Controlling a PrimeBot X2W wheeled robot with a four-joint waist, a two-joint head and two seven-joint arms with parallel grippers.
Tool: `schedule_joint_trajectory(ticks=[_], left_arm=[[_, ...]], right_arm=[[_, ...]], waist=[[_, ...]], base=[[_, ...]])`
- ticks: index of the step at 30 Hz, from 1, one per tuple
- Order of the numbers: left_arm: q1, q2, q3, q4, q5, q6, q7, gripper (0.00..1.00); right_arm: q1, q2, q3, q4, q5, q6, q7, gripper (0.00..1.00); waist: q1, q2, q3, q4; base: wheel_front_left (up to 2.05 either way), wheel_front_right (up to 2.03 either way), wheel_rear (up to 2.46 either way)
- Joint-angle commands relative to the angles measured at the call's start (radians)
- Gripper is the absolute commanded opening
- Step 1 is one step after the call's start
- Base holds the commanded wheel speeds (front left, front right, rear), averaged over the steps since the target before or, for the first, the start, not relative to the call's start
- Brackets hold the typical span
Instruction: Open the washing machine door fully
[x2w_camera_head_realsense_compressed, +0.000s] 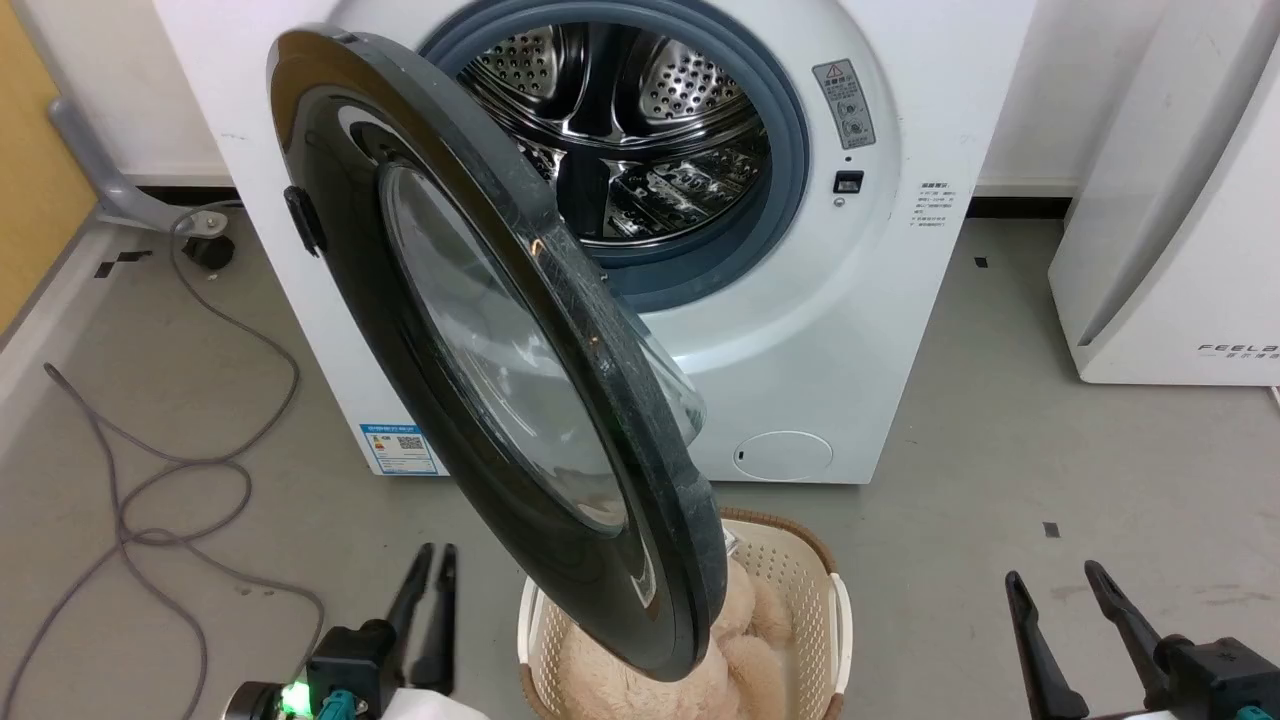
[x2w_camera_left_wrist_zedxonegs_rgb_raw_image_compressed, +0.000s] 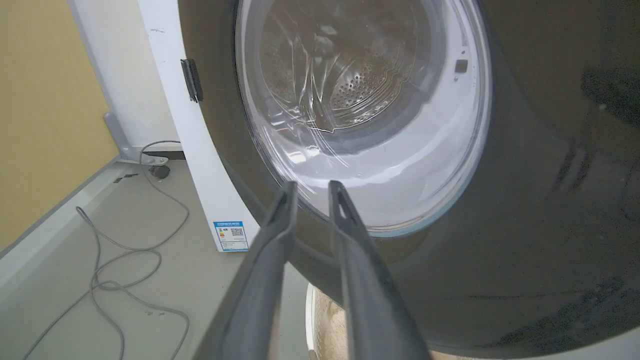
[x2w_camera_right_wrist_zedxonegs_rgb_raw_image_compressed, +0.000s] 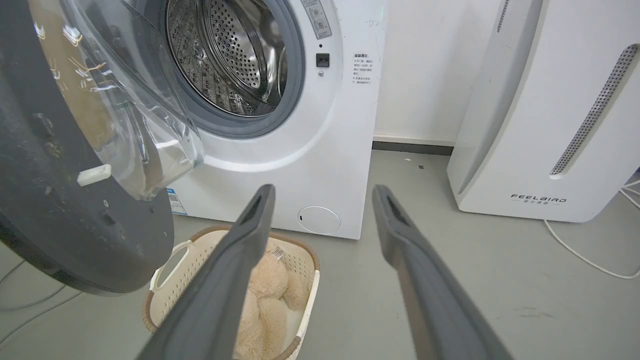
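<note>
The washing machine (x2w_camera_head_realsense_compressed: 800, 300) is the reference point here, and the washing machine door (x2w_camera_head_realsense_compressed: 490, 360) stands part-way open. It is hinged on the machine's left edge and swung out toward the robot, glossy black ring and clear domed glass angled away from the front panel. The opening is exposed behind it: perforated steel drum (x2w_camera_head_realsense_compressed: 640, 130) ringed by the grey rubber gasket (x2w_camera_head_realsense_compressed: 792, 130).

The left gripper (x2w_camera_head_realsense_compressed: 438, 550) sits low in front of the machine's left corner, on the outer side of the door. In the left wrist view its two fingers point at the lower rim of the glass, and the left gripper (x2w_camera_left_wrist_zedxonegs_rgb_raw_image_compressed: 312, 185) shows only a narrow gap between them, with nothing in it. The head view shows floor between it and the door.

The right gripper (x2w_camera_head_realsense_compressed: 1052, 573) hovers out in front of the machine's right side, well apart from the door, jaws spread wide and empty.

Directly in front of the machine, below the door's lower edge, sits a cream laundry basket (x2w_camera_right_wrist_zedxonegs_rgb_raw_image_compressed: 306, 260) with a beige plush toy (x2w_camera_right_wrist_zedxonegs_rgb_raw_image_compressed: 265, 285) inside. On the machine's lower front are the blue label sticker (x2w_camera_head_realsense_compressed: 400, 448) and the small round flap (x2w_camera_head_realsense_compressed: 782, 455). A grey cable (x2w_camera_head_realsense_compressed: 180, 470) loops over the floor left of the machine, and a white FEELBIRD appliance (x2w_camera_right_wrist_zedxonegs_rgb_raw_image_compressed: 540, 125) stands to its right.
</note>
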Motion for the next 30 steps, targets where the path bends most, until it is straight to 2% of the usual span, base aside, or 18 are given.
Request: schedule_joint_trajectory(ticks=[1,7,12,24,26,27,30], left_arm=[[-0.001,0.007,-0.002,-0.007,-0.004,0.0,-0.005,0.0],[-0.007,0.015,-0.005,-0.037,-0.004,0.003,-0.005,0.0],[-0.015,0.012,0.0,-0.122,-0.011,0.013,-0.004,0.0],[-0.051,-0.001,0.001,-0.533,-0.002,0.028,-0.005,0.0],[-0.065,0.001,-0.012,-0.601,0.004,0.021,-0.003,0.0],[-0.099,-0.001,-0.043,-0.687,0.007,0.0,0.002,0.0],[-0.142,-0.014,-0.093,-0.746,0.003,-0.028,0.005,0.0]], right_arm=[[0.01,0.005,0.001,0.004,0.003,0.001,-0.006,1.0],[0.008,0.005,0.002,0.005,0.017,0.001,-0.017,1.0],[0.009,0.005,-0.001,0.004,0.025,0.001,-0.028,1.0],[0.009,0.005,-0.007,0.014,0.04,0.001,-0.026,1.0],[0.009,0.005,-0.007,0.015,0.043,0.001,-0.025,1.0],[0.006,0.005,-0.009,0.017,0.046,0.001,-0.025,1.0],[0.002,0.005,-0.011,0.017,0.047,0.001,-0.025,1.0]], waist=[[0.0,0.0,0.0,0.0],[0.0,0.0,-0.003,-0.001],[0.0,0.0,-0.004,0.0],[0.0,0.0,-0.001,0.001],[0.0,0.0,0.002,0.002],[0.0,0.0,0.007,0.006],[0.0,0.0,0.015,0.008]], base=[[0.0,0.0,0.0],[0.0,0.0,0.0],[0.0,0.0,0.0],[0.0,0.0,0.0],[0.0,0.0,0.0],[0.0,0.0,0.0],[0.0,0.0,0.0]])
